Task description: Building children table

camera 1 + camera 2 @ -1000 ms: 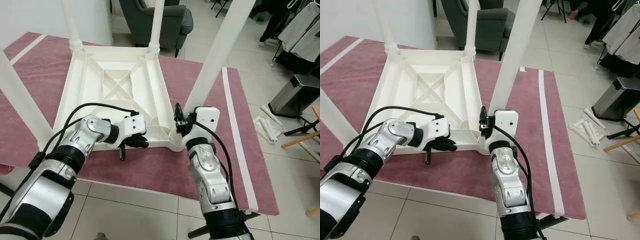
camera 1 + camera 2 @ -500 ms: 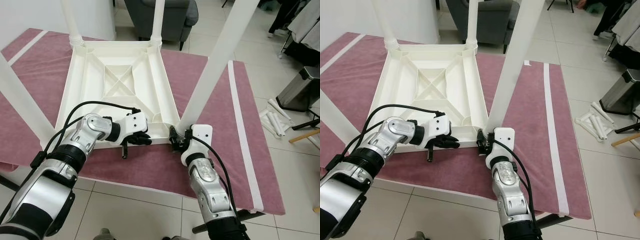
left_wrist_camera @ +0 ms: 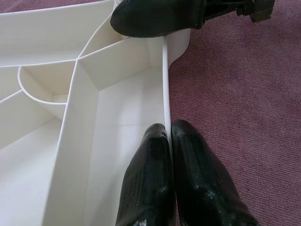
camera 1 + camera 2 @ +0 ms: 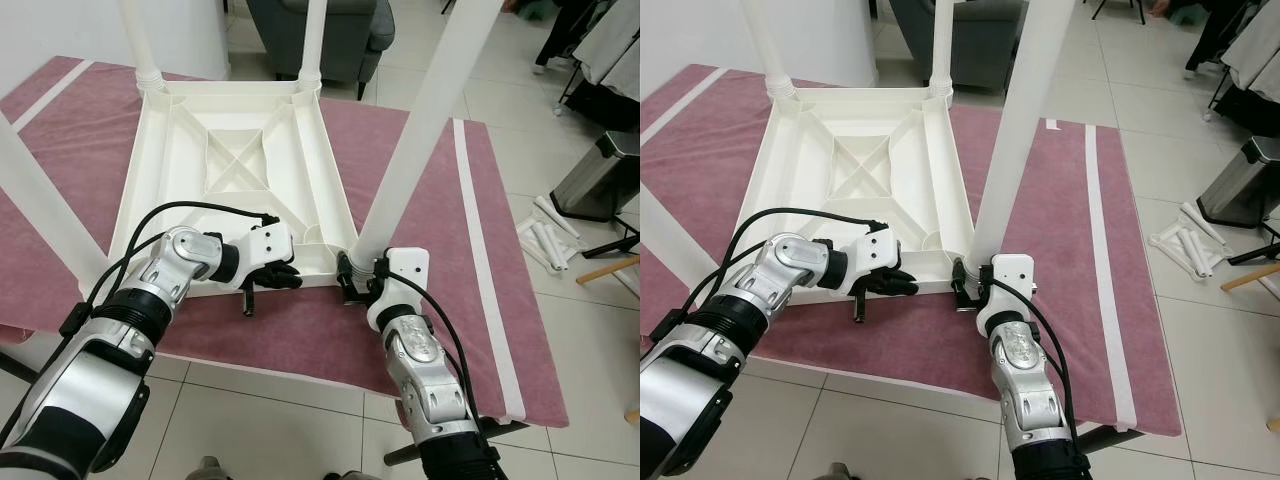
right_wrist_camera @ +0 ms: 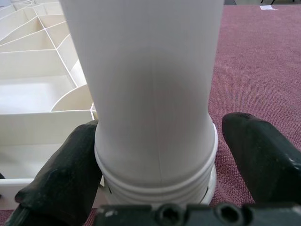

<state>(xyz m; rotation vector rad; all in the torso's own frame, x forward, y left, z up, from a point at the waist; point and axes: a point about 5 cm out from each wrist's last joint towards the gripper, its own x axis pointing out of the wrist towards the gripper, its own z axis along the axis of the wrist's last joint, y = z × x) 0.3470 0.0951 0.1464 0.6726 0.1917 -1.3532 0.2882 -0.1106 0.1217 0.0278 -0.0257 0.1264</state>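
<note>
We pinched the upturned table's (image 4: 235, 170) near rim with our left end effector (image 3: 168, 141) while our right end effector (image 5: 157, 155), open, straddled the four-o'clock corner leg (image 5: 148, 94), best turned squarely.

4 table legs (image 4: 425, 120) cut off at top and left edges, armchair (image 4: 345, 30) cropped too

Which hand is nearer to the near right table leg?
Right. The right hand straddles the table leg at its base; the left hand pinches the tabletop rim farther along the near edge.
</note>
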